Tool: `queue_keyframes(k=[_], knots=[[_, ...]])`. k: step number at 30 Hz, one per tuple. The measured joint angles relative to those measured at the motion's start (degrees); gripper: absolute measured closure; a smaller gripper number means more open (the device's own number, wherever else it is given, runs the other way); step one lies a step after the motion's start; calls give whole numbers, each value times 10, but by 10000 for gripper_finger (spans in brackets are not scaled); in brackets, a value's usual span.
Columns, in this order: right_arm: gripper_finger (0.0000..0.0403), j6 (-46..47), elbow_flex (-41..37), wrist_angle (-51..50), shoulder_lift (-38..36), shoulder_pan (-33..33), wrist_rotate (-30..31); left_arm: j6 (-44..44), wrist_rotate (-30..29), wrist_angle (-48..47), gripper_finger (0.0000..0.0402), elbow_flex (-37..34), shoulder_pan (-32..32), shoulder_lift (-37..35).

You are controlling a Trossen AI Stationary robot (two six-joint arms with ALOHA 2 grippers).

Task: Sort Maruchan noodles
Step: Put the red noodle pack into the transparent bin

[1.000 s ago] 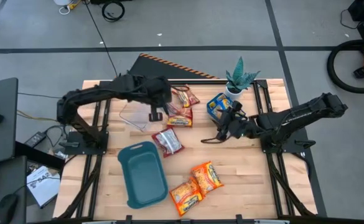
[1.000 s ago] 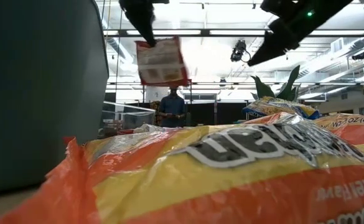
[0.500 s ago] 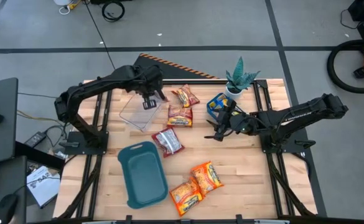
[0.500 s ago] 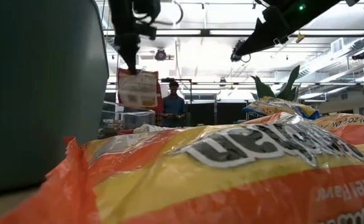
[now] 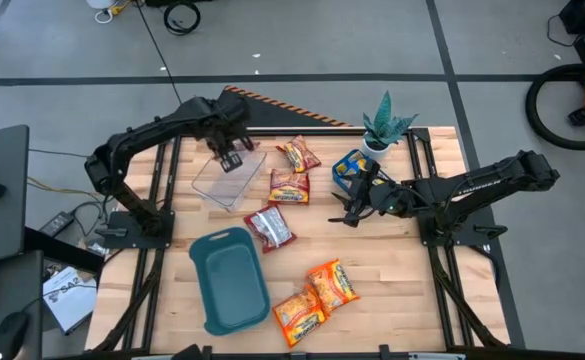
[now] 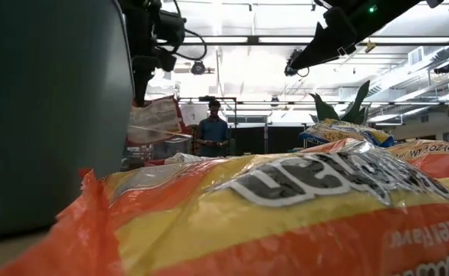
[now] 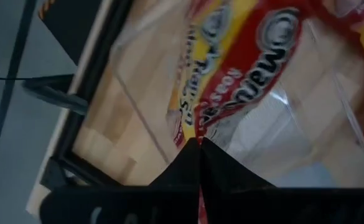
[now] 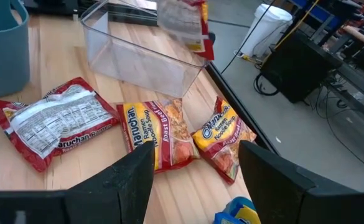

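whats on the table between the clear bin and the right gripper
Two red noodle packets: one beside the clear bin, another nearer the table's far edge. The high view shows both between the bin and the open right gripper.

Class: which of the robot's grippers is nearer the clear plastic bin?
Left. The left gripper hangs over the clear bin holding a red packet; the right gripper is across the table.

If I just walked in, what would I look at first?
Probably the left hand, shut on a red noodle packet that dangles over the clear bin at the table's far left. Then the big teal tray near the front, with two orange packets to its right.
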Motion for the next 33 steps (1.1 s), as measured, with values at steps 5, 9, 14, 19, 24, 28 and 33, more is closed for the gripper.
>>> queue_keyframes(k=[5,9,14,19,24,28,33], knots=[[166,13,0,-1,0,0,-8,-27,7,-8,399,-38,1,1],[166,20,0,0,0,0,-32,-56,8,-45,399,-39,-1,0],[166,18,0,-2,0,0,-44,-63,61,-55,393,-39,-4,-3],[166,-2,0,2,0,-2,-44,-64,66,-54,392,-39,-5,-3],[166,-15,0,5,0,-11,-45,-54,68,-54,390,-39,-1,-3],[166,-24,0,5,0,-17,-45,-71,70,-44,374,-39,-19,-3],[166,-40,0,3,0,-23,-60,-77,70,-32,320,-39,-44,-3]])
